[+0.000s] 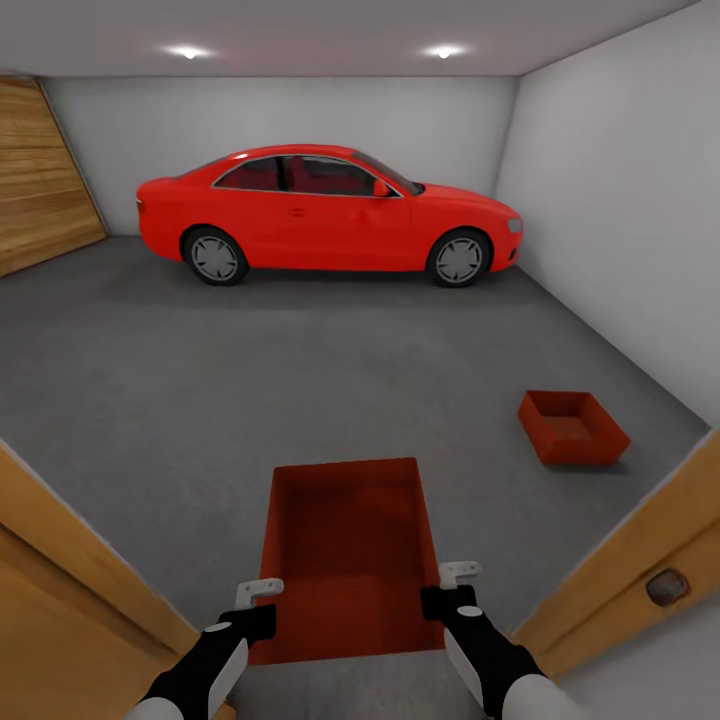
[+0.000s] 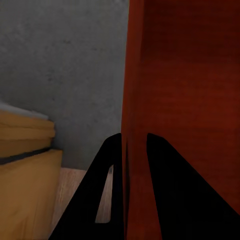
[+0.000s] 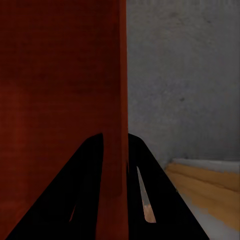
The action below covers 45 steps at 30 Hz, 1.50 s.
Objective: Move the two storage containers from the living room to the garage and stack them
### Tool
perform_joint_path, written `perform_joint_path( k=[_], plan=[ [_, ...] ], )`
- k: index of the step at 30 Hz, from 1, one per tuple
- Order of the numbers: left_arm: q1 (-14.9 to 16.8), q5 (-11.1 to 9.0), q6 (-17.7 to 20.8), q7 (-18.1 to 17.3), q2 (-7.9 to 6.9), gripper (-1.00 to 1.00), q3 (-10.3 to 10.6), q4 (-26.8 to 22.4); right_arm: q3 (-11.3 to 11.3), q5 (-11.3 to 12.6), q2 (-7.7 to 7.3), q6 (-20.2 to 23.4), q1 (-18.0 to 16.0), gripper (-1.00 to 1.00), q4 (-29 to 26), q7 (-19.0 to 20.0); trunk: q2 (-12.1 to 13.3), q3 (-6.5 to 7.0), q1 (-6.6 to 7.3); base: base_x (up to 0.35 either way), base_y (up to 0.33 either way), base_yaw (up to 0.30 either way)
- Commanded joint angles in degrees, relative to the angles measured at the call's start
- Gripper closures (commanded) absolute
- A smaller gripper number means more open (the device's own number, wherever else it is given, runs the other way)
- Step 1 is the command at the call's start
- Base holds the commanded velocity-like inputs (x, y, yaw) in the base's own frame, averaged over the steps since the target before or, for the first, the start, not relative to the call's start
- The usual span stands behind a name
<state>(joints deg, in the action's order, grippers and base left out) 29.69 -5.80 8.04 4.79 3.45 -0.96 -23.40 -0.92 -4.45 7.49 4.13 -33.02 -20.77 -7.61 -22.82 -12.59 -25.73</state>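
Observation:
I hold one orange-red storage container (image 1: pixel 350 550) in front of me, open side up, in the doorway to the garage. My left gripper (image 1: pixel 262 605) is shut on its left wall and my right gripper (image 1: pixel 447 592) is shut on its right wall. In the left wrist view the black fingers (image 2: pixel 112 190) pinch the container's rim (image 2: pixel 134 100); in the right wrist view the fingers (image 3: pixel 92 185) clamp the wall (image 3: pixel 122 90) the same way. The other storage container (image 1: pixel 572 426) rests on the dark grey concrete floor (image 1: pixel 250 400) ahead to the right, near the white wall.
A red car (image 1: pixel 325 215) is parked across the back of the garage. A wooden plank door (image 1: pixel 40 180) covers the left wall. Wooden door frame edges (image 1: pixel 70 540) (image 1: pixel 640 560) flank me closely on both sides. Open floor lies between me and the car.

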Motion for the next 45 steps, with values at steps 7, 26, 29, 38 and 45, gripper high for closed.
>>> perform_joint_path(
  k=[7,26,29,38,45],
  plan=[
    [-0.1,1.2,0.3,0.4,-0.02,1.0,1.4,-0.2,3.8,-1.0,-0.02,0.4,-0.1,1.0,-0.1,-0.2,-0.1,-0.11,-0.06,0.329,0.0,0.0],
    [-0.1,1.2,0.3,0.4,-0.02,1.0,1.4,-0.2,3.8,-1.0,-0.02,0.4,-0.1,1.0,-0.1,-0.2,-0.1,-0.11,-0.06,0.336,0.0,0.0],
    [-0.1,1.2,0.3,0.4,-0.02,1.0,1.4,-0.2,3.8,-1.0,-0.02,0.4,-0.1,1.0,-0.1,-0.2,-0.1,-0.11,-0.06,0.336,0.0,0.0],
    [-0.1,1.2,0.3,0.4,-0.02,1.0,1.4,-0.2,3.8,-1.0,-0.02,0.4,-0.1,1.0,-0.2,-0.2,-0.1,-0.11,-0.06,0.336,0.0,0.0],
    [-0.1,1.2,0.3,0.4,-0.02,1.0,1.4,-0.2,3.8,-1.0,-0.02,0.4,-0.2,1.0,-0.2,-0.2,-0.1,-0.11,-0.06,0.336,0.0,0.0]
  ],
)
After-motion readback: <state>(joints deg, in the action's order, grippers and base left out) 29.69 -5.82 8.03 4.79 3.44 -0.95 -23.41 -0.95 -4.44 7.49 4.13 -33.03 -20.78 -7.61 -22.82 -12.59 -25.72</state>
